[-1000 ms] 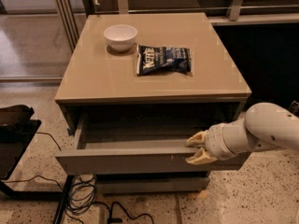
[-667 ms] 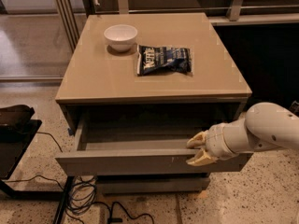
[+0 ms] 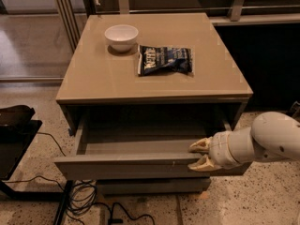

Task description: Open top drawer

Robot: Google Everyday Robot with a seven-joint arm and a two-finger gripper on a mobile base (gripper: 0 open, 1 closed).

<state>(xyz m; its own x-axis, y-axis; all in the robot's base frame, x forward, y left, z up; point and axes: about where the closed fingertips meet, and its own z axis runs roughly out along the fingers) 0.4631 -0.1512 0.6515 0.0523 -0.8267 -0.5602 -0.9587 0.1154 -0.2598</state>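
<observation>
Gripper: fingers opening at the top drawer front, below the desk's front-right corner.
Progress: drawer well out, interior showing — seemingly little pulling left.

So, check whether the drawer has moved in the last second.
Yes, slightly. The front of the drawer now sits a little farther out from the tabletop, toward the camera, with the gripper opening at its right end.
</observation>
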